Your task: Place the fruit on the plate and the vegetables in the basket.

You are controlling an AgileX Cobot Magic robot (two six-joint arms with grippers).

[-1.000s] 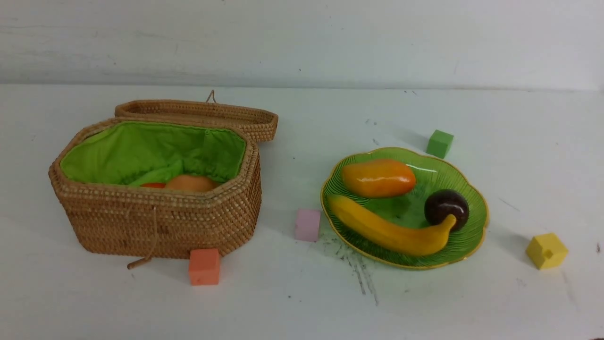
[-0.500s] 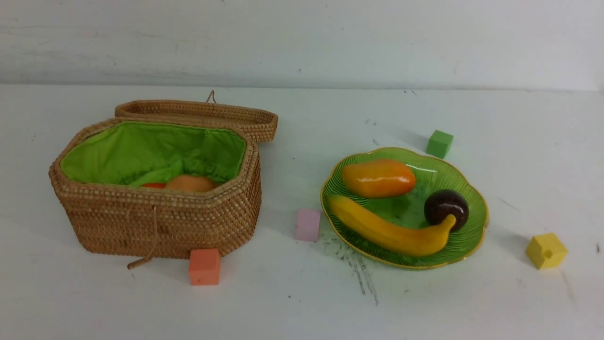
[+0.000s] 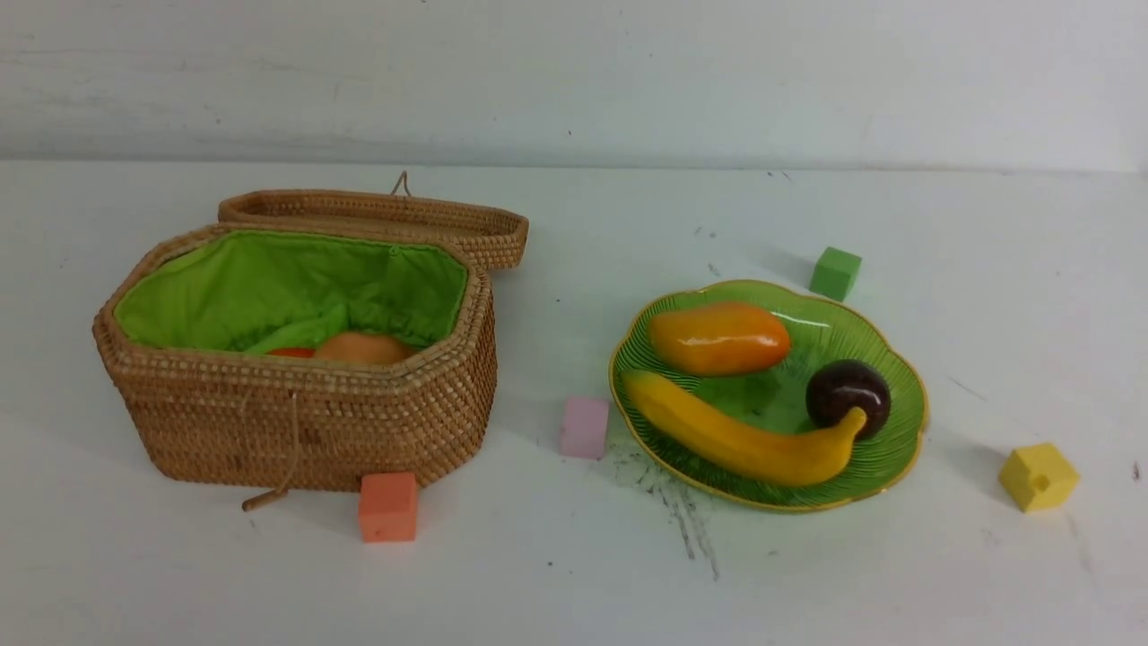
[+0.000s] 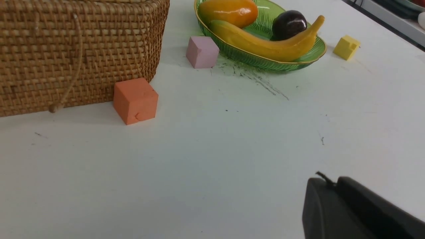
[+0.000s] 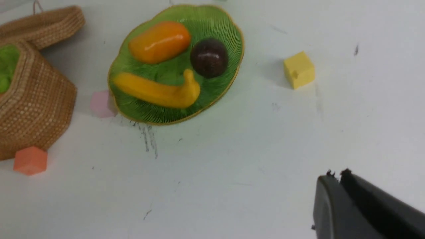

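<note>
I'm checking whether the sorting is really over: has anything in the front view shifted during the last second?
Nothing visibly changed. The mango, banana and mangosteen lie on the plate as before, the potato sits in the open basket, and the orange cube, pink cube, green cube and yellow cube have not moved. Neither arm shows in the front view.

Four foam cubes on the white table (image 3: 574,574): orange cube (image 3: 388,507) near front left, pink cube (image 3: 585,428) mid-table, green cube (image 3: 836,273) further back on the right, yellow cube (image 3: 1039,476) far right with a small hole in one face. Dark scuff marks (image 3: 682,511) streak the surface beside the pink one.
</note>
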